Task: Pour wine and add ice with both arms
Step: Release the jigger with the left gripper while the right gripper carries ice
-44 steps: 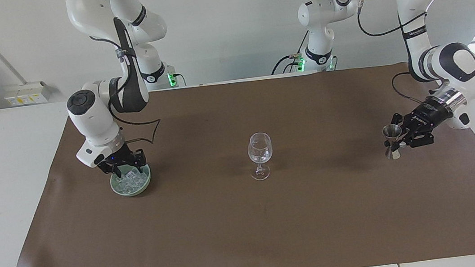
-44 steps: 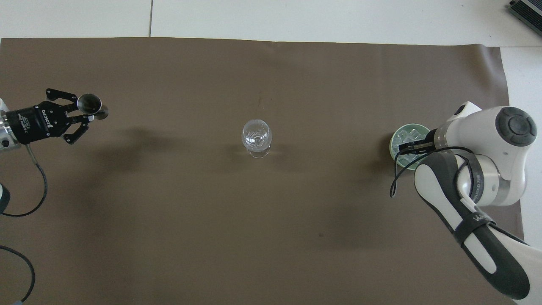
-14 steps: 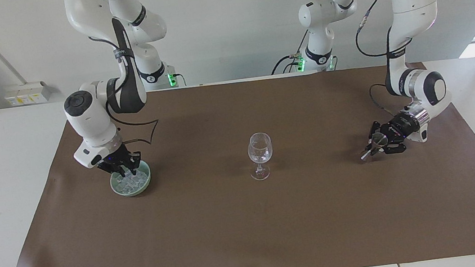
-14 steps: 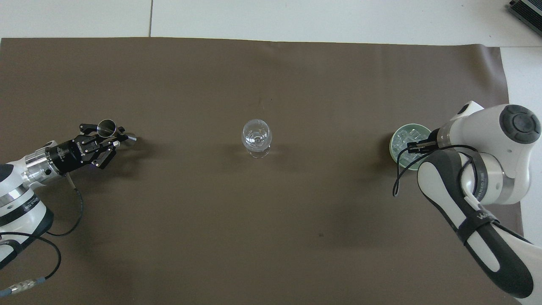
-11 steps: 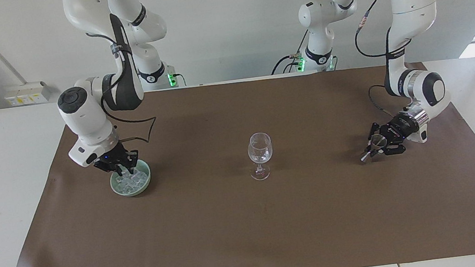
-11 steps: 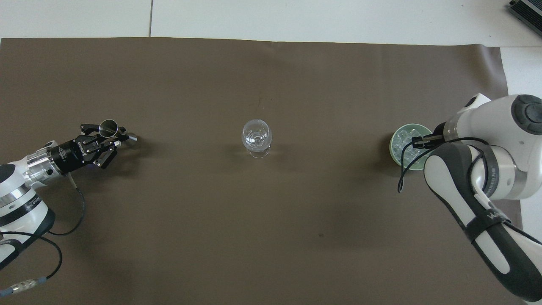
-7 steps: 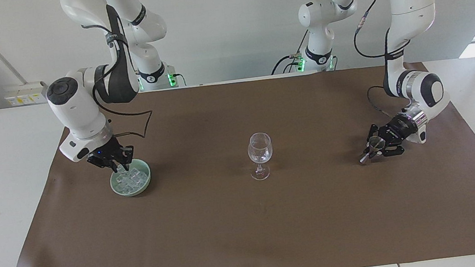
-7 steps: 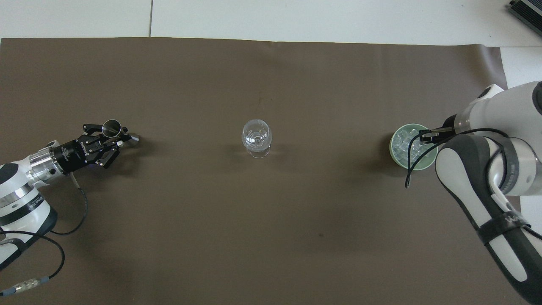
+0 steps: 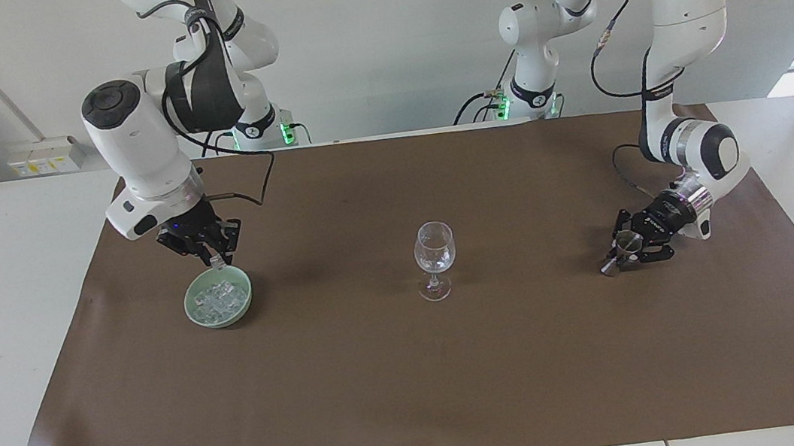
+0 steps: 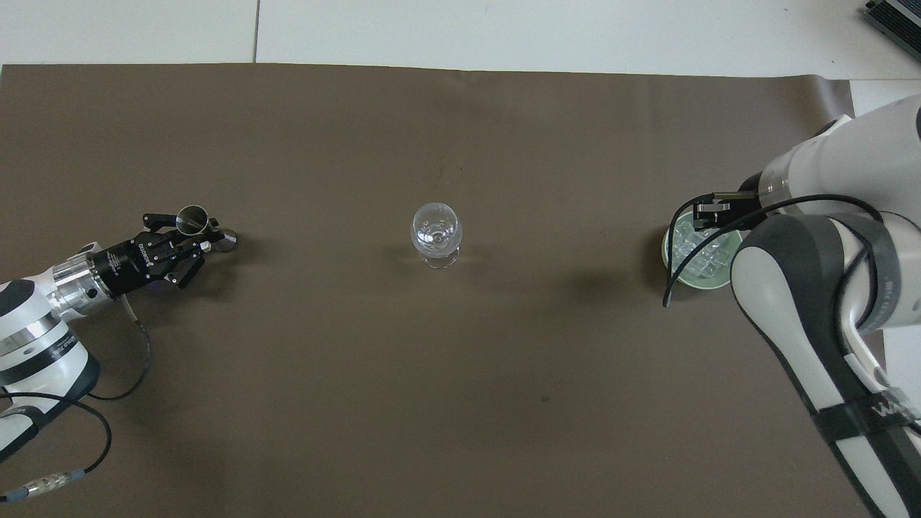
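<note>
the right hand has risen clear of the green bowl, fingers clamped on one ice cube; the rest of the ice stays in the bowl. the left hand has lowered the tilted jigger toward the counter, clamped on it. farther off, the wine glass awaits ice.

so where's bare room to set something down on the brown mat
Bare mat lies between the wine glass and the ice bowl, between the glass and the jigger in the left gripper, and along the whole strip farthest from the robots. Only the bowl, under the right gripper, is crowded.
</note>
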